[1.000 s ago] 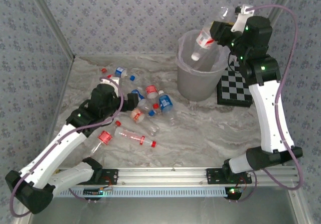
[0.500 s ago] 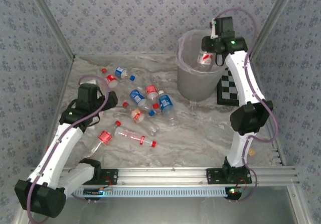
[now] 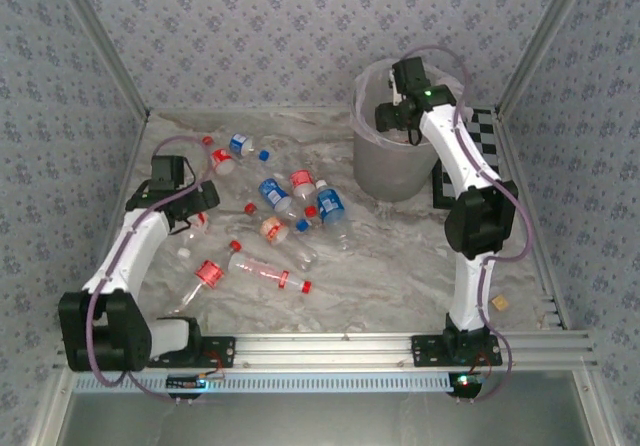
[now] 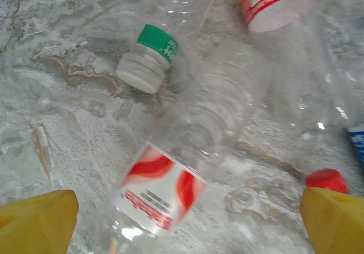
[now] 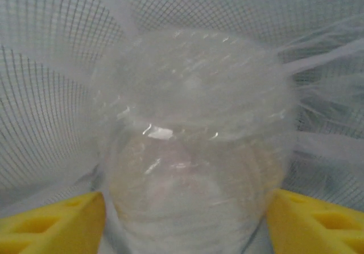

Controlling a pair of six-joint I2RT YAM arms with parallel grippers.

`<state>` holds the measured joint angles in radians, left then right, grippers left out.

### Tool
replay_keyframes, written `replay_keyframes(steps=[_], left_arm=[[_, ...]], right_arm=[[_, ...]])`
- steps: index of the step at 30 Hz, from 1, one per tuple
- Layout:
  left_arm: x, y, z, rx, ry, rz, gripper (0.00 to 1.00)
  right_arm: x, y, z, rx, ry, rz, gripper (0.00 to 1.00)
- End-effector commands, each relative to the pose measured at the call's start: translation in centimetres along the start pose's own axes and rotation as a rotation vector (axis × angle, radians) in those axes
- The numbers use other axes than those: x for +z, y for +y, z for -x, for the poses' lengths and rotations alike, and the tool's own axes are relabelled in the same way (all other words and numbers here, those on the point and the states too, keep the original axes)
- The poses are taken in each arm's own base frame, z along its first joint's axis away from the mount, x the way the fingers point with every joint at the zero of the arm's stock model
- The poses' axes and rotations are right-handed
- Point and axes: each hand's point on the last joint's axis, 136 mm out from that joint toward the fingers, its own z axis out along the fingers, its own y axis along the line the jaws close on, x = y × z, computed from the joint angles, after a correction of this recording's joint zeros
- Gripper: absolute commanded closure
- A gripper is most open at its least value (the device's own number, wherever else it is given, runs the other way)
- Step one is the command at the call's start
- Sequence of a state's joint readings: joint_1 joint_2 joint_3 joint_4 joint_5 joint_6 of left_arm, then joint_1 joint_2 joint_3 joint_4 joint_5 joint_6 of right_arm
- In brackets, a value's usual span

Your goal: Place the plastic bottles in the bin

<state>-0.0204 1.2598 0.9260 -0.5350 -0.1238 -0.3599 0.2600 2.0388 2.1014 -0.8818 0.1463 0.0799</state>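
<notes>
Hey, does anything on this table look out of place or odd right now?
Loose plastic bottles lie scattered on their sides across the left of the table, outside the bin. A small tan block sits alone near the right edge, and a checkerboard lies beside the bin; neither belongs with bottles.

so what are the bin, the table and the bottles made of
Bin: grey fine mesh, probably metal, with a clear plastic liner; light shows through its wall.
Table: marble look, grey veins, matte; stone or printed laminate, cannot tell.
Bottles: thin clear plastic, glossy; ribbed walls catch highlights and the table shows through.
</notes>
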Motion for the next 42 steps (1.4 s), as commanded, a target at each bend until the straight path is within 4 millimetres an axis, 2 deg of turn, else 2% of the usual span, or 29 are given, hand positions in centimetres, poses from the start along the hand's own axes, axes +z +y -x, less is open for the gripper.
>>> replay_keyframes(steps=[1, 4, 9, 12, 15, 21, 26, 33, 37, 42], left_arm=[[0.1, 0.4, 3.1, 0.017, -0.066, 0.017, 0.0], [1.4, 1.0, 3.7, 0.0, -0.056, 0.028, 0.0], [3.9, 1.8, 4.8, -0.039, -0.034, 0.018, 0.01], [5.7, 2.2, 5.0, -0.054, 0.005, 0.023, 0.04], [7.3, 2.4, 5.1, -0.029, 0.035, 0.037, 0.05], [10.8, 1.4, 5.2, 0.015, 0.123, 0.01, 0.05], [13.3, 3.7, 6.2, 0.042, 0.132, 0.152, 0.1], [16.6, 2.5, 5.9, 0.058, 0.224, 0.106, 0.13], [16.9, 2.6, 6.0, 0.048, 0.215, 0.111, 0.21], [15.7, 2.6, 6.2, 0.037, 0.19, 0.108, 0.34]], right_arm=[[-4.9, -1.0, 2.4, -0.016, -0.081, -0.009, 0.12], [-9.1, -1.2, 3.7, -0.014, -0.158, 0.013, 0.01], [-16.2, -1.2, 4.3, 0.03, -0.282, 0.082, 0.0], [-19.5, -0.6, 3.1, 0.072, -0.333, 0.164, 0.0], [-21.8, -0.1, 1.0, 0.118, -0.366, 0.245, 0.0], [-23.3, -0.5, -4.4, 0.198, -0.344, 0.31, 0.01], [-23.8, -0.9, -8.2, 0.227, -0.296, 0.308, 0.01], [-22.7, -1.3, -13.0, 0.27, -0.219, 0.286, 0.02], [-22.1, -1.7, -14.4, 0.277, -0.187, 0.261, 0.03], [-21.6, -1.4, -15.3, 0.29, -0.171, 0.275, 0.03]])
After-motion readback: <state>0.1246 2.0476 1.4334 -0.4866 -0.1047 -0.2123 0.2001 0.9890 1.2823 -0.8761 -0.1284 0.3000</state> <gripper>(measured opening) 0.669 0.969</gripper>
